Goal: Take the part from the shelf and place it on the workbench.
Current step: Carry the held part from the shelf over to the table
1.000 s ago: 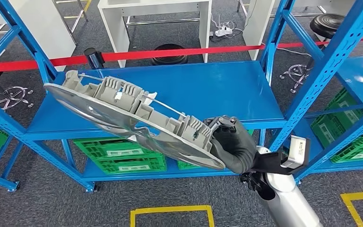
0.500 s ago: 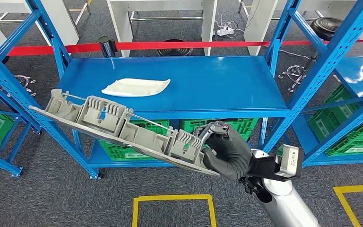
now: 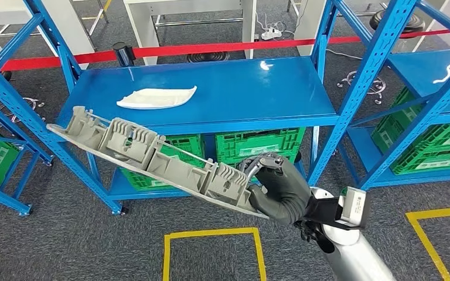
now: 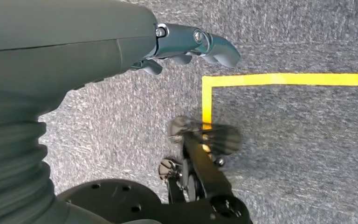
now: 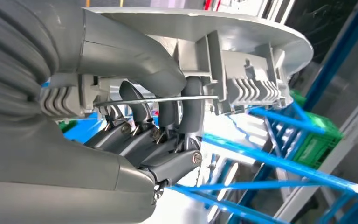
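Part [image 3: 152, 161], long grey ribbed plastic, tilted, gripped by right hand [image 3: 281, 190]

The right hand [image 3: 278, 187] holds the near right end of the long part [image 3: 152, 161], which stretches left in front of the shelf [image 3: 211, 93], clear of it. A small piece [image 3: 155, 98] lies on the shelf's left. Crates [image 3: 258, 145] sit beneath. A floor marking [image 3: 211, 234] lies nearest.

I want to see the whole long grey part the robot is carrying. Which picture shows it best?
The head view: the long grey ribbed part shows end to end, held at one end by the right hand. The right wrist view shows just a close piece above the fingers. The left wrist view shows floor.
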